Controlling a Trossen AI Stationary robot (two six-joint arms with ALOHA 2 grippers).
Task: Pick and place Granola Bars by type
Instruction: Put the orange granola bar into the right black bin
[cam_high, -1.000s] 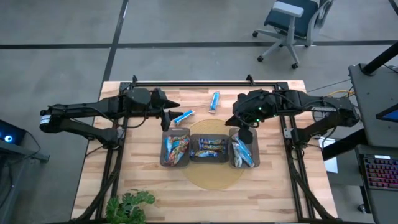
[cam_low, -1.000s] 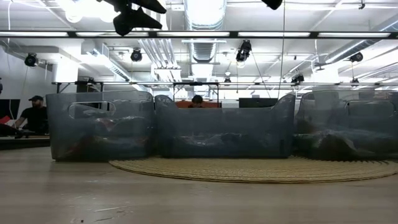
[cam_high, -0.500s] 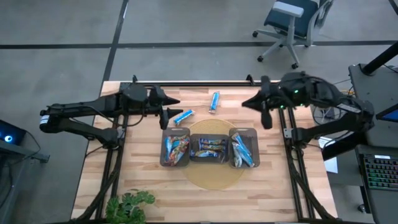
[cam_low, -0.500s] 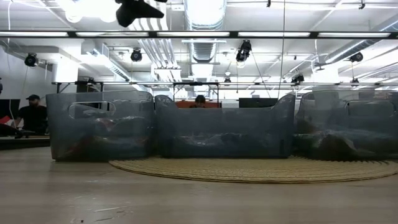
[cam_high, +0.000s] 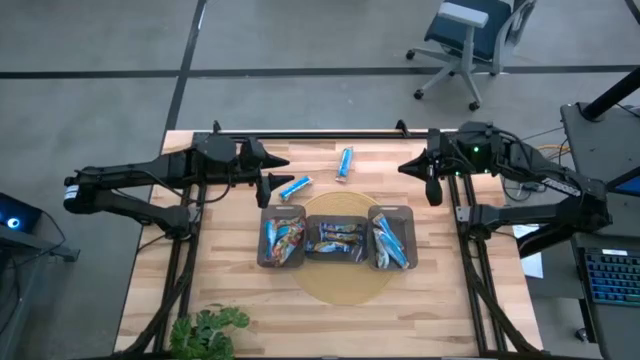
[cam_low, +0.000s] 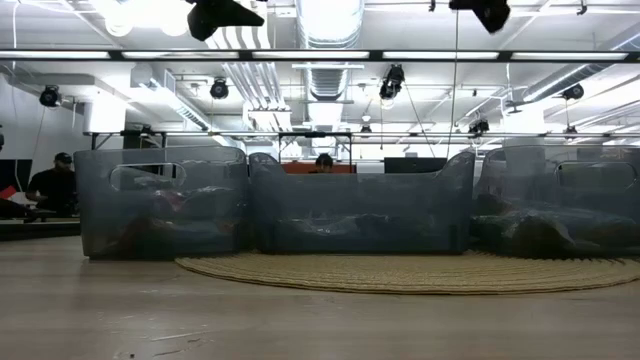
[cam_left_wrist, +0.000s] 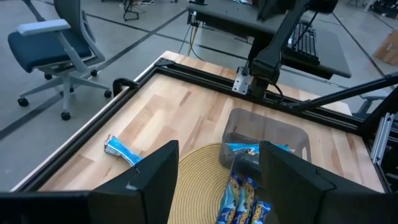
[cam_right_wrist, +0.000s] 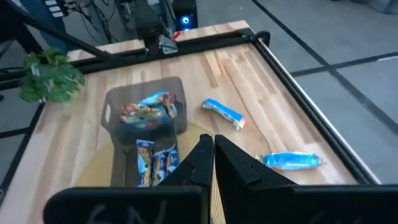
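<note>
Two blue granola bars lie flat on the wood at the far side, one (cam_high: 295, 186) just beyond the left tray and one (cam_high: 345, 162) farther back. Three dark trays stand in a row on a round woven mat (cam_high: 345, 285). The left tray (cam_high: 270, 255) holds mixed-colour bars, the middle tray (cam_high: 335, 225) dark blue ones, the right tray (cam_high: 378, 215) blue ones. My left gripper (cam_high: 278, 173) hangs open in the air, left of the nearer loose bar. My right gripper (cam_high: 418, 178) hovers shut and empty, high above the table's far right, beyond the right tray.
A black rail (cam_high: 320, 134) runs along the table's far edge. A potted plant (cam_high: 205, 330) stands at the near left corner. Bare wood lies in front of the mat and along both sides. An office chair (cam_high: 470, 40) stands beyond the table.
My right gripper has drawn back from above the right tray toward the table's far right, staying shut and empty. The bars and trays have not moved.
</note>
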